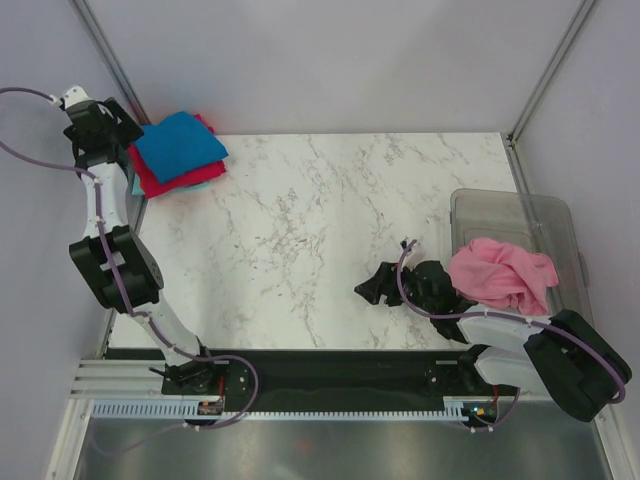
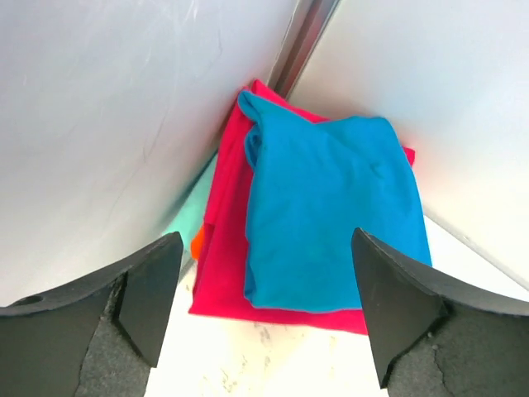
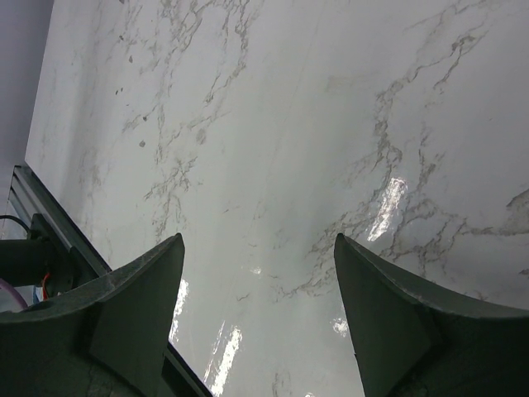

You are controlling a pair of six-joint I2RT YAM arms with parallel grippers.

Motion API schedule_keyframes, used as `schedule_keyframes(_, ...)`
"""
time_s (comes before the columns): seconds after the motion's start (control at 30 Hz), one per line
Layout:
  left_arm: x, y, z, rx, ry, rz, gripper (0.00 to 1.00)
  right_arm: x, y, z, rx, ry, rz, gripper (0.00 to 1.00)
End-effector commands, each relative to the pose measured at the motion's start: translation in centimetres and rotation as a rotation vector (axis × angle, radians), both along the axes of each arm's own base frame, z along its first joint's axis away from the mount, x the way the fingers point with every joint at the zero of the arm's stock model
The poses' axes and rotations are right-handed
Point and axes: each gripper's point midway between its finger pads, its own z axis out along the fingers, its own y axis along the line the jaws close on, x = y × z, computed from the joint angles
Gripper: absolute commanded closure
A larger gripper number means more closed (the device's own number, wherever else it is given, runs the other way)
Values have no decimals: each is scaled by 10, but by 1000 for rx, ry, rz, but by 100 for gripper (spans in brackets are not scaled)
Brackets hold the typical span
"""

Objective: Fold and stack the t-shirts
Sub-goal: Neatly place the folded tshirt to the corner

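Marble bench (image 1: 300,200): your crumpled pink cloth t-shirt (image 1: 500,275) lies in the clear plastic tub (image 1: 520,205) at the right edge, behind the nearer right gripper (image 1: 377,284), which points away. Jaws wide on it and the left gripper (image 1: 128,130).

white marble counter (image 1: 320,230) w/ grey veins; glare patches (image 3: 388,205) on it in rt wrist view. clear tub (image 1: 500,212) w/ rounded corners sits at counter's rt edge. pale grey walls (image 1: 330,60) on 3 sides, w/ metal posts (image 1: 112,62) at back corners. slotted white rail (image 1: 330,408) runs along near edge, steel sheet (image 1: 330,450) just below it.
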Motion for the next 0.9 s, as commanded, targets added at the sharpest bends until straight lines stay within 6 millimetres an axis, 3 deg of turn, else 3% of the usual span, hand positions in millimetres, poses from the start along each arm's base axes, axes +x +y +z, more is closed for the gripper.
schedule_keyframes(0.0,-6,-7,-29,-130,-13,2,11,3,4,15,44,-52,3,18)
schedule_keyframes(0.07,-12,-17,-60,-253,4,-36,16,2,2,15,50,-54,-6,19)
schedule_keyframes(0.13,-11,-28,-72,-311,-13,-87,18,3,0,17,56,-65,-17,18)
schedule_keyframes(0.17,-15,-33,-90,-333,9,-102,18,2,-1,17,56,-66,-20,18)
schedule_keyframes(0.27,-14,-43,-103,-349,4,-155,18,2,-1,18,61,-72,-24,18)
schedule_keyframes(0.6,1,-42,-117,-344,-3,-201,19,2,0,19,66,-75,-20,18)
schedule_keyframes(0.77,11,-44,-124,-368,-9,-226,30,3,-1,18,63,-76,-22,18)
schedule_keyframes(0.87,16,-48,-131,-398,-12,-252,44,3,-1,18,64,-75,-26,18)
